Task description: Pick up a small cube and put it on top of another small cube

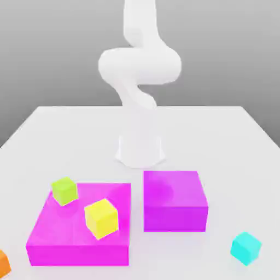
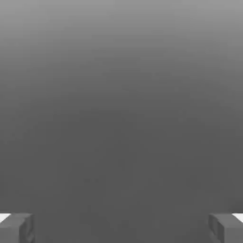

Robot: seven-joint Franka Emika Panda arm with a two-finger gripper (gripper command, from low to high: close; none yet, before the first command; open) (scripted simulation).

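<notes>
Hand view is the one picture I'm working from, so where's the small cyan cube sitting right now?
Observer: The cyan cube is on the table, toward the exterior view's right.
Operator: And the yellow one I'm stacking onto?
Observer: The yellow cube rests on the wider, flatter magenta block.
Operator: Does anything share that block with it?
Observer: Yes, the lime-green cube does, standing apart from the yellow one.
</notes>
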